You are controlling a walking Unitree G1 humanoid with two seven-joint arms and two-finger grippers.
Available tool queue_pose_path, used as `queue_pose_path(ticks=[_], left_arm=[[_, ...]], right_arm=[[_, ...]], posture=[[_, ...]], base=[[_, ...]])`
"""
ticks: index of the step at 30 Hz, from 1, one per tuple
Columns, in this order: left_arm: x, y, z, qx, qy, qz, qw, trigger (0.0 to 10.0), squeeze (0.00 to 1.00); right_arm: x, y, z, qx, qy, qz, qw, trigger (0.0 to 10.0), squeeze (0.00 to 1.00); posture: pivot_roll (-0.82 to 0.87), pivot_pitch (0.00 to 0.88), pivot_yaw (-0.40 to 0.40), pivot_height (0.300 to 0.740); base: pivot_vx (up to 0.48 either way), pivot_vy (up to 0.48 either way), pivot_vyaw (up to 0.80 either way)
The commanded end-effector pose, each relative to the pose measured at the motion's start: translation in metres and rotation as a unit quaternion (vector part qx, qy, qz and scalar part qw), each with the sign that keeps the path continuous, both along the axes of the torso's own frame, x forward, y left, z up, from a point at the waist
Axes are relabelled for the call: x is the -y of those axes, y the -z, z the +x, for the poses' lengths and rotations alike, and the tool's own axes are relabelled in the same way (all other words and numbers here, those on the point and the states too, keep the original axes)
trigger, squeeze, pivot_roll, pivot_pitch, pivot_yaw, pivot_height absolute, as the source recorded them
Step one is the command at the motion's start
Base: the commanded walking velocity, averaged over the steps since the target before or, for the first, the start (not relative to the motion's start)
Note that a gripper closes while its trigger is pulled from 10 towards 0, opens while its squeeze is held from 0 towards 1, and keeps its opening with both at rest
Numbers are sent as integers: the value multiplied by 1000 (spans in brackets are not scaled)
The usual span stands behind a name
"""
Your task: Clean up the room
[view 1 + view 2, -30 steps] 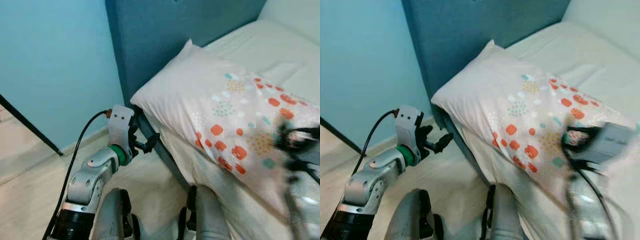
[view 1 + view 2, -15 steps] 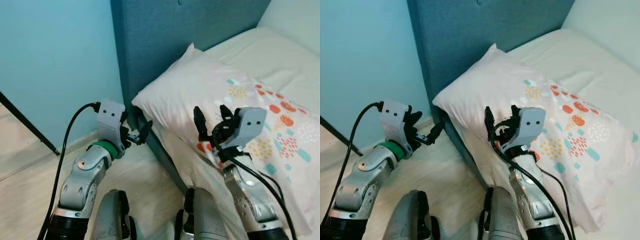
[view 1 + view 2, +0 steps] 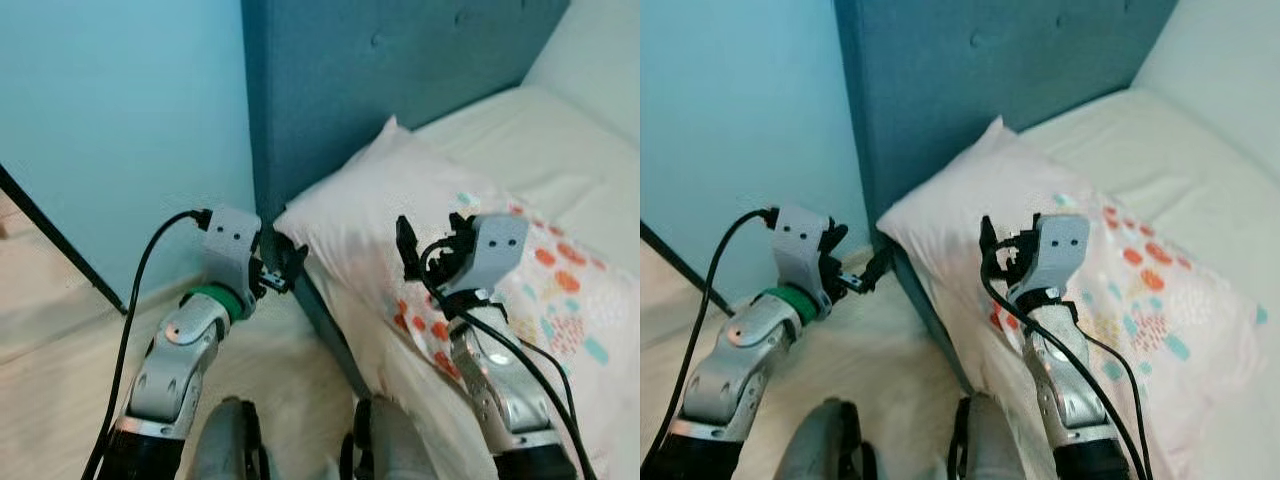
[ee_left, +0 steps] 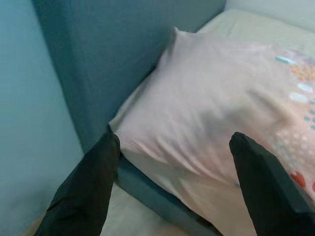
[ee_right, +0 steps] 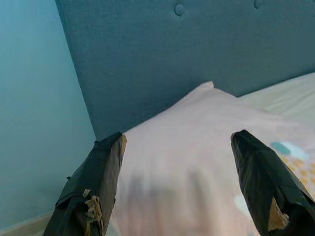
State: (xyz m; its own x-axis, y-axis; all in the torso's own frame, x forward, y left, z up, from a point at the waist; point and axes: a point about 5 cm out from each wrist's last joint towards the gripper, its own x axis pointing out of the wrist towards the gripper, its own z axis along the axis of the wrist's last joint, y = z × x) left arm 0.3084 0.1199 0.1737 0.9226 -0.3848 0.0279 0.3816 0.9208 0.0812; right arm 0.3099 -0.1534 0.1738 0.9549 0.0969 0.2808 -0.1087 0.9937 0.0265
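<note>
Pillow (image 3: 470,240) lies on the bed (image 3: 560,140) against the blue headboard (image 3: 400,70), straight ahead of both sets of jaws. Left gripper (image 3: 283,268) is raised beside the bed frame's corner, jaws spread, holding nothing. Right gripper (image 3: 432,240) hovers over the pillow, jaws wide apart and empty, pads (image 5: 93,196) taped.

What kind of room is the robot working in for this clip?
Most likely a bedroom. A white pillow with coloured dots lies on a mattress against a blue tufted headboard, beside a light blue wall. Both grippers, left and right, hover open near the pillow.
</note>
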Motion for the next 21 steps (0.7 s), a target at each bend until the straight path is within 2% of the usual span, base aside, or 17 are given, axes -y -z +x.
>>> queue_pose_path(ticks=[1,15,17,21], left_arm=[[1,9,-1,-16,-2,1,1000,10000,0],[2,14,2,-20,-19,12,1000,10000,0],[2,13,3,-20,-20,11,1000,10000,0],[2,13,4,-19,-19,11,1000,10000,0]], right_arm=[[4,4,-1,-4,10,1,1000,10000,0],[12,10,-1,-12,38,16,999,10000,0],[15,11,0,-15,49,40,998,10000,0],[19,13,1,-20,65,49,997,10000,0]], posture=[[41,159,-30,684],[41,165,-21,739],[43,165,-15,739],[44,164,-11,739]], base=[[0,0,0],[0,0,0],[0,0,0],[0,0,0]])
